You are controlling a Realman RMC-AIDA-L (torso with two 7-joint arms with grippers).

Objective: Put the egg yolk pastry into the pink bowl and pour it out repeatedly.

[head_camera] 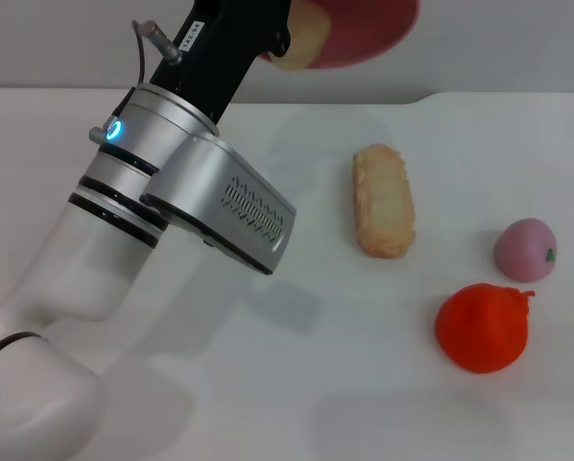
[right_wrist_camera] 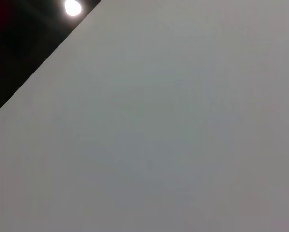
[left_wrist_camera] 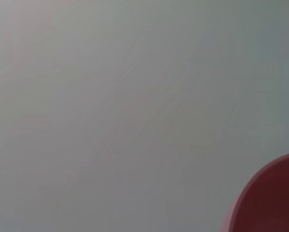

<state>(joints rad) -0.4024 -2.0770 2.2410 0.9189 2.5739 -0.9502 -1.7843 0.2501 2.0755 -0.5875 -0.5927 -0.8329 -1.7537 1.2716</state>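
Observation:
My left arm is raised over the far side of the table, and its gripper (head_camera: 285, 38) is shut on the pink bowl (head_camera: 364, 29), held in the air at the top edge of the head view. The bowl is tipped on its side with its mouth toward the arm. A pale tan rounded shape, which looks like the egg yolk pastry (head_camera: 304, 43), shows at the bowl's mouth. In the left wrist view, part of the pink bowl (left_wrist_camera: 275, 198) curves into one corner against a plain pale background. The right gripper is out of view.
A long golden crusty pastry (head_camera: 383, 200) lies on the white table (head_camera: 297, 384) at centre right. A pink peach-like ball (head_camera: 524, 250) and a red-orange fruit toy (head_camera: 481, 327) sit at the right. The left arm's silver body (head_camera: 191, 192) spans the left half.

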